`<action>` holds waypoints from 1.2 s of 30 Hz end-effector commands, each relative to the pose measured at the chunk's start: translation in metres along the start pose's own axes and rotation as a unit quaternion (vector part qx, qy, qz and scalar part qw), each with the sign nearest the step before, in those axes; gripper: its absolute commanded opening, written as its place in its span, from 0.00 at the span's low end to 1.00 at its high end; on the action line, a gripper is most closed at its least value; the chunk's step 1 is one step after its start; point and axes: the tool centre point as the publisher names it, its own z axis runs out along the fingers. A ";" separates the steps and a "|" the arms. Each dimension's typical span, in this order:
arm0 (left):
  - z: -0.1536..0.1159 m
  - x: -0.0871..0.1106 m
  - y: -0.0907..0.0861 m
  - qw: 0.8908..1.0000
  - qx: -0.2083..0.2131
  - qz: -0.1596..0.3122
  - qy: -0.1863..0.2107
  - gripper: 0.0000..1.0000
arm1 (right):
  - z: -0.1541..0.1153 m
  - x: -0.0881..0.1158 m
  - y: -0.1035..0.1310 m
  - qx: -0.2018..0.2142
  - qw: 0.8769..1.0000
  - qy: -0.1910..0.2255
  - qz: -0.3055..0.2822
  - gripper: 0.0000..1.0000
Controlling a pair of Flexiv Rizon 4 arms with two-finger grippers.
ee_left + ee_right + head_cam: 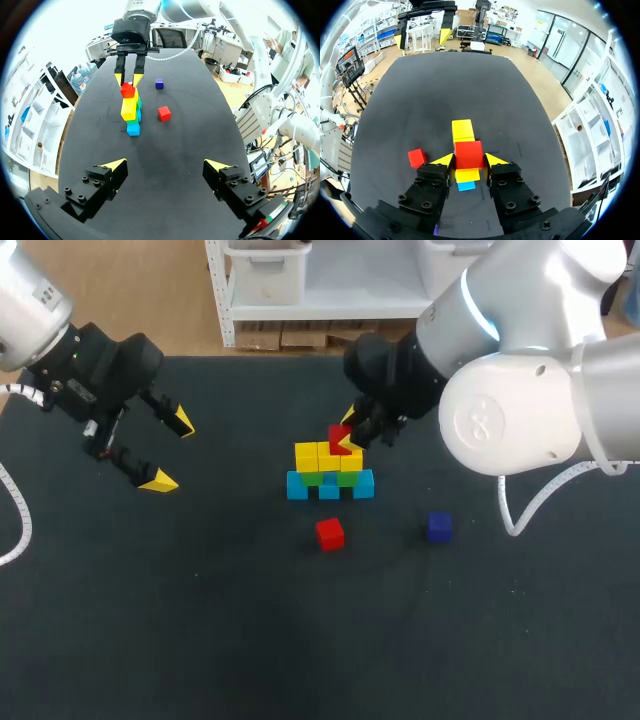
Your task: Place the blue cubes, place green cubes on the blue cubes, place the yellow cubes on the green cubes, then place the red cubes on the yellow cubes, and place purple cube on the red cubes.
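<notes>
Red cube (468,152), pinched by the right gripper (469,160), could topple the stack (322,468) if released off-centre; left gripper (170,451) gapes empty.

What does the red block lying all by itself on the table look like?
The loose red cube is a small, plain block, bright red all over, with flat faces and crisp edges; it could be painted wood or plastic. It sits flat on the black table, turned slightly askew, on the robot's side of the stack of cubes and apart from it. The purple cube lies off to its right. Only the table touches it.
</notes>
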 end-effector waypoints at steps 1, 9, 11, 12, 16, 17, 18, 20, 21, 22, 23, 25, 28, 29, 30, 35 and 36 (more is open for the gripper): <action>0.000 0.001 -0.001 1.000 -0.001 0.002 -0.002 1.00 | 0.000 0.000 -0.001 -0.001 1.000 -0.001 0.000 0.20; 0.000 0.001 -0.001 1.000 -0.001 0.002 -0.002 1.00 | 0.001 0.001 0.000 -0.004 1.000 -0.002 0.000 0.29; 0.000 0.001 -0.001 1.000 -0.001 0.002 -0.002 1.00 | 0.001 0.001 0.000 -0.004 1.000 -0.002 0.000 0.30; 0.000 0.001 -0.001 1.000 -0.001 0.002 -0.002 1.00 | 0.001 0.001 0.000 -0.004 1.000 -0.002 0.000 0.32; 0.000 0.001 -0.001 1.000 -0.001 0.002 -0.002 1.00 | 0.001 0.001 0.000 -0.005 1.000 -0.002 0.000 0.38; 0.000 0.001 -0.001 1.000 -0.001 0.002 -0.002 1.00 | 0.001 0.001 0.000 -0.006 1.000 -0.002 0.000 0.39; 0.000 0.001 -0.001 1.000 -0.001 0.002 -0.002 1.00 | 0.002 0.001 0.000 -0.006 1.000 -0.002 0.000 0.40; 0.000 0.001 -0.001 1.000 -0.001 0.002 -0.002 1.00 | 0.002 0.001 0.000 -0.006 1.000 -0.002 0.000 0.43; 0.000 0.001 -0.001 1.000 -0.001 0.002 -0.002 1.00 | 0.002 0.001 0.000 -0.006 1.000 -0.003 0.000 0.44; 0.000 0.001 -0.001 1.000 -0.001 0.002 -0.002 1.00 | 0.002 0.001 0.000 -0.006 1.000 -0.003 0.000 0.45; 0.000 0.001 -0.001 1.000 -0.001 0.002 -0.002 1.00 | 0.002 0.001 0.000 -0.006 1.000 -0.003 0.000 0.47; 0.000 0.001 -0.001 1.000 -0.001 0.002 -0.002 1.00 | 0.002 0.001 0.000 -0.006 1.000 -0.003 0.001 0.49; 0.000 0.001 -0.001 1.000 -0.001 0.002 -0.002 1.00 | 0.002 0.002 0.000 -0.006 1.000 -0.004 0.002 0.69; 0.000 0.001 -0.001 1.000 -0.001 0.002 -0.002 1.00 | 0.001 0.002 0.000 -0.007 1.000 -0.004 0.002 0.84; 0.000 0.001 -0.001 1.000 -0.001 0.002 -0.002 1.00 | 0.001 0.002 0.000 -0.007 1.000 -0.005 0.002 0.99; 0.000 0.001 -0.001 1.000 -0.001 0.002 -0.002 1.00 | -0.009 0.003 0.000 -0.003 1.000 -0.008 0.001 1.00; 0.000 0.001 -0.001 1.000 -0.001 0.002 -0.002 1.00 | -0.012 0.003 0.000 -0.003 1.000 -0.009 0.001 1.00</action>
